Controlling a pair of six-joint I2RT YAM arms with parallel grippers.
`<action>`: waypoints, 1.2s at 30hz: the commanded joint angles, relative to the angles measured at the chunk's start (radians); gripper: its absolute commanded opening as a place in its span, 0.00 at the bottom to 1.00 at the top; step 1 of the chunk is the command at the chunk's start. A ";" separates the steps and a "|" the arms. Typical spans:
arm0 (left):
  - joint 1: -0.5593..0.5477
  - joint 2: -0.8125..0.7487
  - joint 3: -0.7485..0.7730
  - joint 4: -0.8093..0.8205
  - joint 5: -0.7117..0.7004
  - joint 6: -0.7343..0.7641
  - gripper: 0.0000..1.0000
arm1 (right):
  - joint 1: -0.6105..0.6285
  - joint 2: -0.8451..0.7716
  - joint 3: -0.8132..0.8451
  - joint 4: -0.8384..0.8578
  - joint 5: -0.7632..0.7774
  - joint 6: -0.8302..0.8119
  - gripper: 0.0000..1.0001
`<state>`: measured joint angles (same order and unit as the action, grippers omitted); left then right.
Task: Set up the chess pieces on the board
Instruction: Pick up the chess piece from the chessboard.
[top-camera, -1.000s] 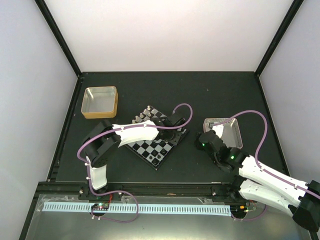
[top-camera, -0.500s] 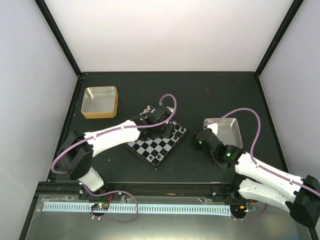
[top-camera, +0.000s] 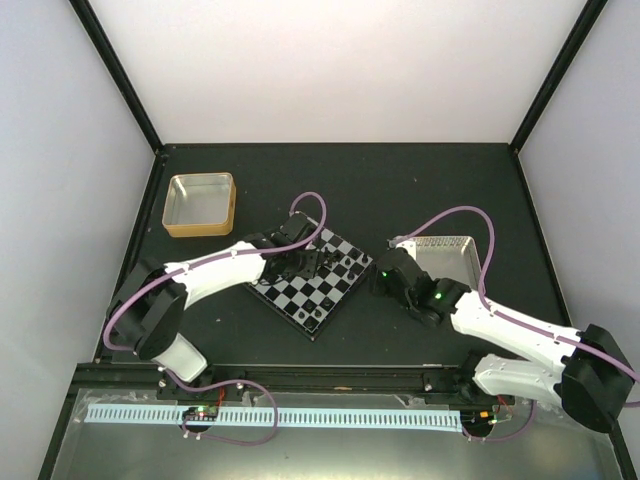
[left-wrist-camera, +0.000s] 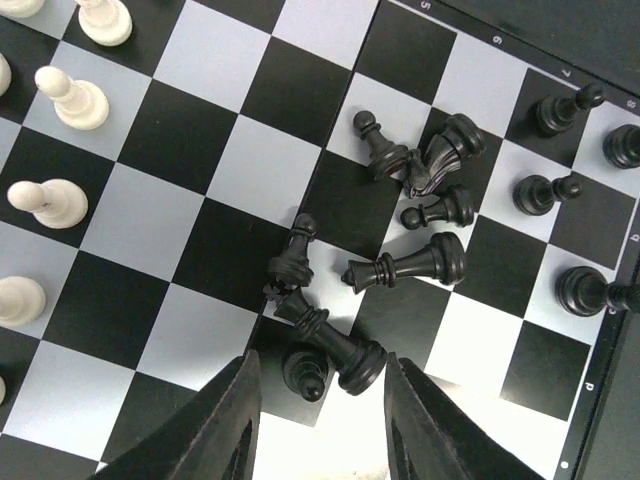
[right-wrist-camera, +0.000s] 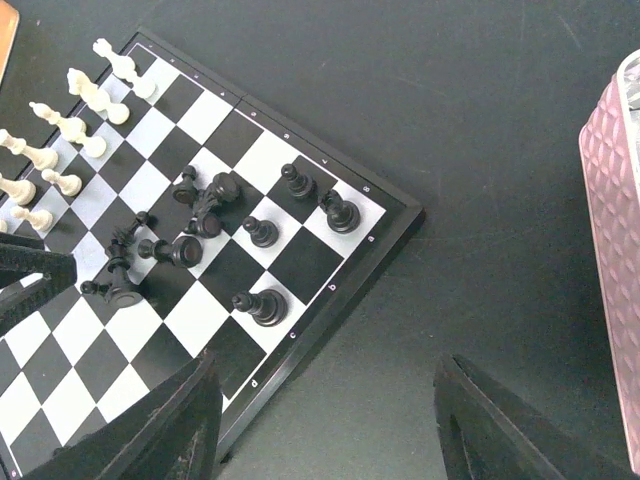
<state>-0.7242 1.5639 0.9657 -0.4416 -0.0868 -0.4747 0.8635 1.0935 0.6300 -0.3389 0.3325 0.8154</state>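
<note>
Left end effector (left-wrist-camera: 320, 378): half-open, straddling toppled black pieces (left-wrist-camera: 335, 345) on board (left-wrist-camera: 200, 215).
Right end effector (right-wrist-camera: 325, 365): wide, empty, just off board edge.
Room: surface (right-wrist-camera: 480, 150) between board and tray (right-wrist-camera: 612, 250).

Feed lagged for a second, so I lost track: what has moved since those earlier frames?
The left gripper pulled back leftward across the board, jaws open over fallen black pieces. The right gripper advanced left toward the board, open and empty. Board, gold tray and pink tray stayed put.

Bright, even overhead light; near edges perhaps soft.
</note>
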 joint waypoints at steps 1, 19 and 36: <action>0.008 0.032 0.021 0.012 0.024 0.011 0.34 | -0.004 0.005 0.030 0.020 -0.004 -0.009 0.59; 0.026 0.108 0.021 0.031 0.012 -0.008 0.14 | -0.003 -0.007 0.022 0.012 0.012 -0.015 0.56; 0.024 -0.030 0.031 -0.019 -0.030 0.014 0.06 | -0.003 -0.038 0.013 0.017 0.035 -0.005 0.54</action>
<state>-0.7059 1.6138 0.9665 -0.4423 -0.1089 -0.4747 0.8635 1.0893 0.6350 -0.3367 0.3313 0.8093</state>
